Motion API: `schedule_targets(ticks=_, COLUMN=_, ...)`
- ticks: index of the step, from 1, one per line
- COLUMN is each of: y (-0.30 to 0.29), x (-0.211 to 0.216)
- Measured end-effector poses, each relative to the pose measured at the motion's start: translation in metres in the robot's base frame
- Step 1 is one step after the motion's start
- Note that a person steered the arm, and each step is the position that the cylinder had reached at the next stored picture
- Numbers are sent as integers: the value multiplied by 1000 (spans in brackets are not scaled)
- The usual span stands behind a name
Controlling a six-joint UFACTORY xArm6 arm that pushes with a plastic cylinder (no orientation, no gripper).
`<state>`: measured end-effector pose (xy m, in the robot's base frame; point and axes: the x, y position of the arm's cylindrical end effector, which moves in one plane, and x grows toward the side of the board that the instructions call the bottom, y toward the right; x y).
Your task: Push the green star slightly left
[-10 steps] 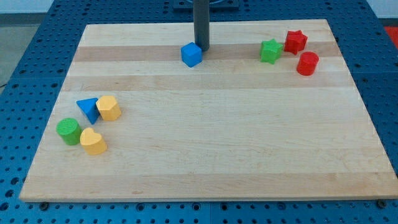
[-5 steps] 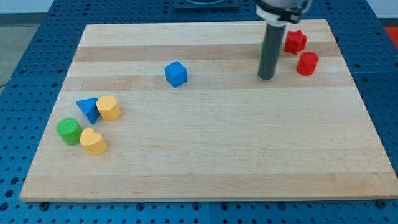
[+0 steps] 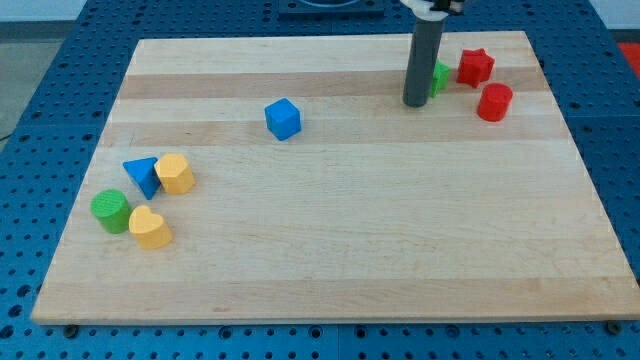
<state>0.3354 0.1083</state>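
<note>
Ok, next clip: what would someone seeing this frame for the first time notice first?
The dark rod stands out, coming down from the view's top with my tip just to the view's left of the green star, which it mostly hides. Two red blocks, a red star and a red cylinder, sit close by at the view's right. A lone blue cube lies further to the view's left.

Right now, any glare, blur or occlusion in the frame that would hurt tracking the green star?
Camera view: even, soft lighting, no glare on the board; blocks sharp with faint shadows. My tip sits at the view's left of the green star, and the rod hides most of it.
</note>
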Motion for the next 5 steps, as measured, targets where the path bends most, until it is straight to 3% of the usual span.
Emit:
schedule_targets(ticks=1, y=40, x=15)
schedule_targets(ticks=3, y=87, x=-24)
schedule_targets(ticks=4, y=71, x=-33)
schedule_targets(ticks=5, y=10, x=-33)
